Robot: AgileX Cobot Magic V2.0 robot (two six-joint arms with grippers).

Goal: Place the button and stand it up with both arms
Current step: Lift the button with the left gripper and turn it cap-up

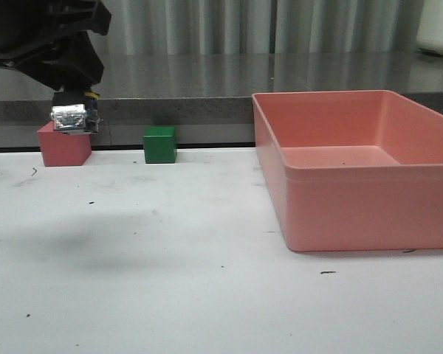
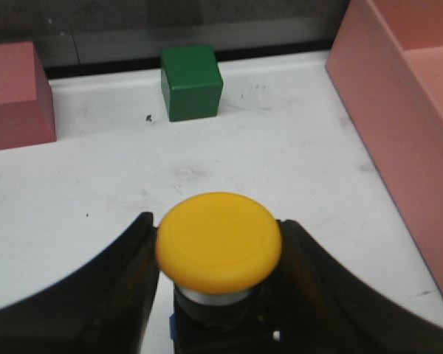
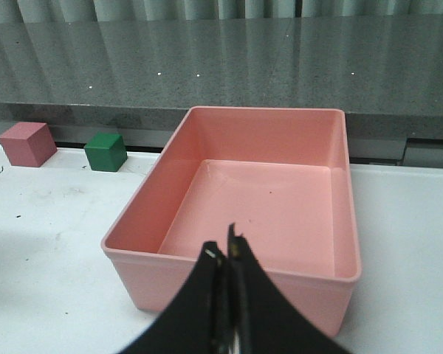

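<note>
While right gripper (image 3: pixel 227 254) hangs pressed together over pink bin's (image 3: pixel 207 267) near wall at bench right side, left gripper (image 2: pixel 218 276) pinches yellow-capped push button (image 2: pixel 218 241), held aloft near far-left edge; red cube (image 1: pixel 64 147), green cube (image 1: pixel 160 144) beyond.

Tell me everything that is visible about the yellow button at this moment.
The button has a wide, smooth, round yellow cap that looks like plastic, a pale ring under it, and a dark body with a small blue bit below. The left gripper holds it, one black finger pressing on each side of the body under the cap. In the front view its silvery rear end shows under the arm, raised above the white table, in front of the red cube. Nothing else touches it.
</note>
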